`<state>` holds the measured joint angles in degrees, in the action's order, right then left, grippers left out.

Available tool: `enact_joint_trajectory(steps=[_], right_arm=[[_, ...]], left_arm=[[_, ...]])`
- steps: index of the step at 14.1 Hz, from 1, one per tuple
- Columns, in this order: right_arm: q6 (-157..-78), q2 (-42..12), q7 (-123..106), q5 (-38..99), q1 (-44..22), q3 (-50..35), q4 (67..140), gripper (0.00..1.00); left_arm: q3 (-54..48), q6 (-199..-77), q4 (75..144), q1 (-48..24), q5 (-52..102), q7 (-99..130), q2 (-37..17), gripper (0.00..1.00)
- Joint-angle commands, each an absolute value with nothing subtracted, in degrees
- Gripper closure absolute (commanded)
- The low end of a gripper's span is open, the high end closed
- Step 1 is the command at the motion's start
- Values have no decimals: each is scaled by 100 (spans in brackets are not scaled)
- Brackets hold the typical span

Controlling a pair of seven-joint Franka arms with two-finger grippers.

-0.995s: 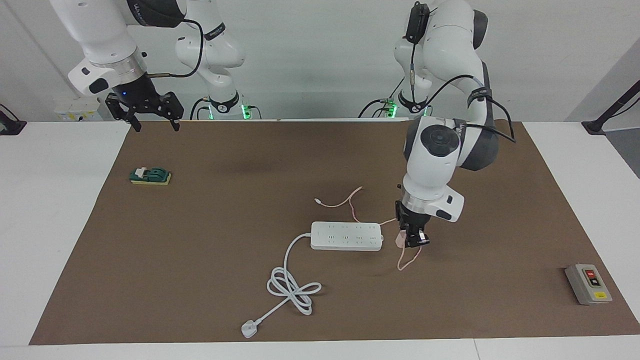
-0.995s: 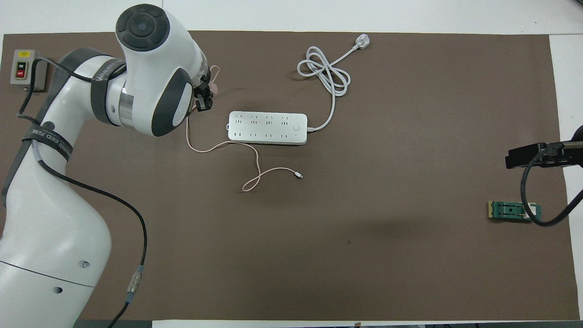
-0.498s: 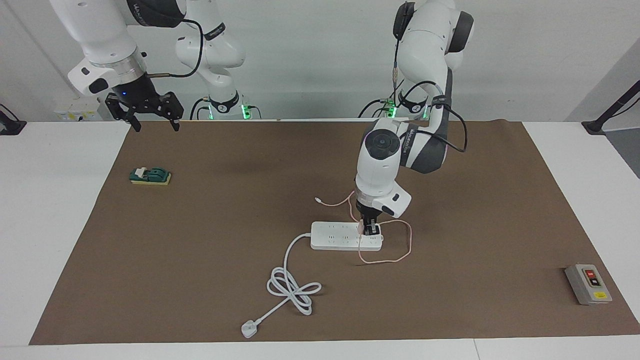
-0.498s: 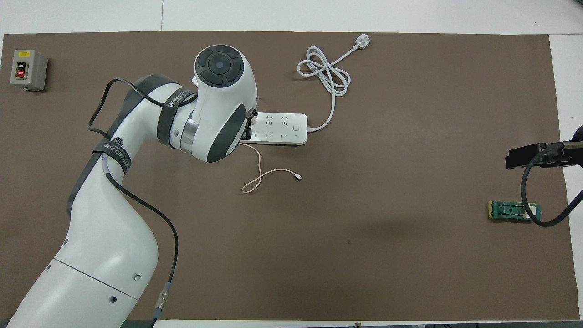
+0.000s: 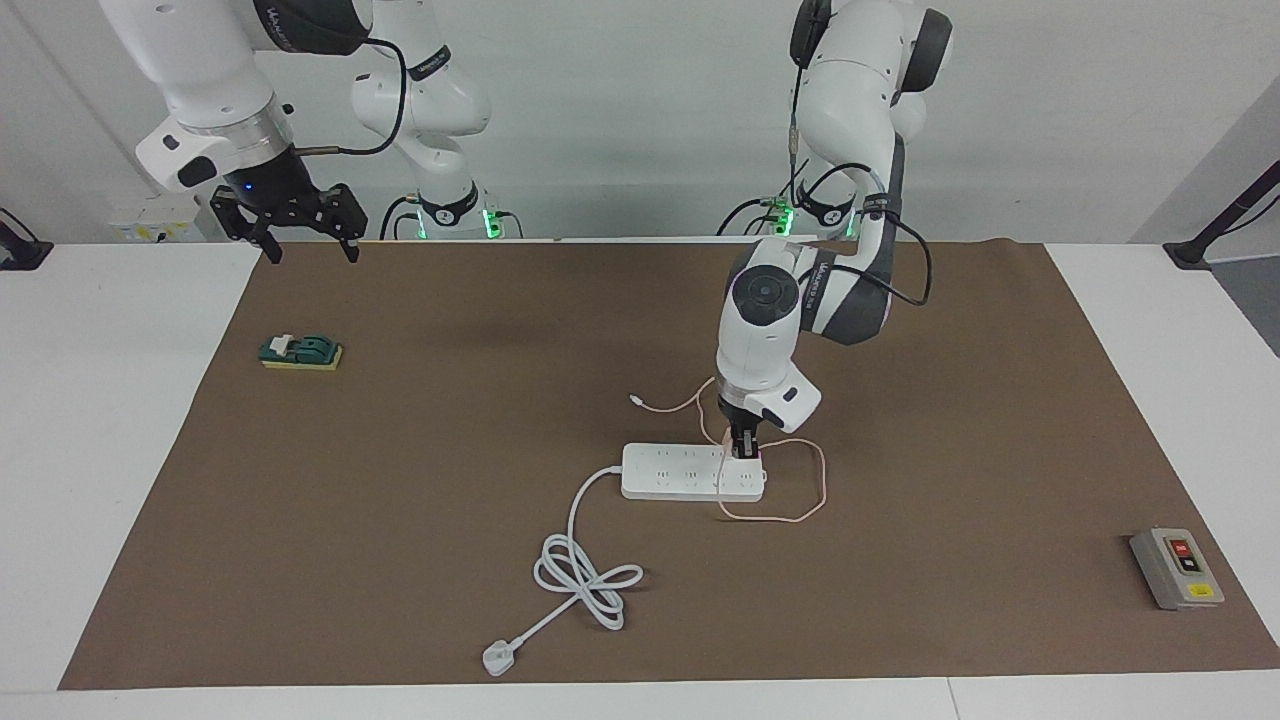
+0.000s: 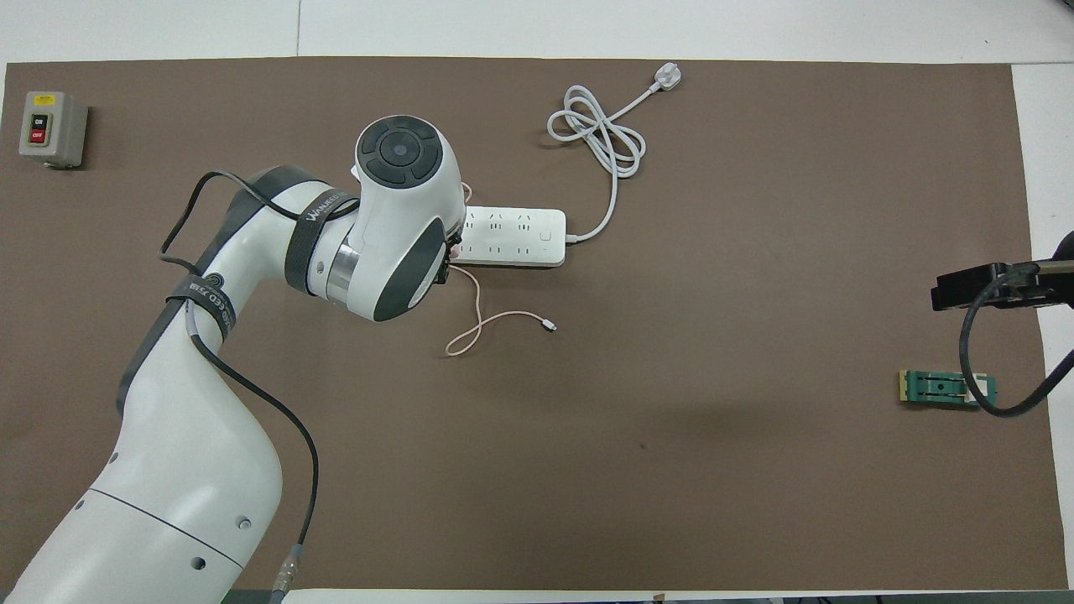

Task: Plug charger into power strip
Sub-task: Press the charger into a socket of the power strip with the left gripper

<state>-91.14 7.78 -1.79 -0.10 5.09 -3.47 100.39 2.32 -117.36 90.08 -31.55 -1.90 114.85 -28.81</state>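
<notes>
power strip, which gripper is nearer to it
Left. The left gripper is down at the power strip, at its left-arm end, shut on the charger. The right gripper waits over the mat's edge.

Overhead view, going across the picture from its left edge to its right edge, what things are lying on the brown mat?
Grey switch box → loose end of the pink cable → white plug of the power strip's cord → green block. The power strip and charger are left out, since the arm covers part of them.
</notes>
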Motion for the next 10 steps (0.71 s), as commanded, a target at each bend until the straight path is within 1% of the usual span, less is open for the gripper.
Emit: enact_joint_trajectory(steps=[1, 10], right_arm=[[-9105, 844, -246, 97, 607, -378, 10072, 0], [-9114, 844, -237, 97, 606, -387, 10072, 0]], left_arm=[[281, -11865, 9299, -3077, -141, 11250, -2716, 100], [255, -11743, 9115, -2962, -167, 11048, -2769, 100]])
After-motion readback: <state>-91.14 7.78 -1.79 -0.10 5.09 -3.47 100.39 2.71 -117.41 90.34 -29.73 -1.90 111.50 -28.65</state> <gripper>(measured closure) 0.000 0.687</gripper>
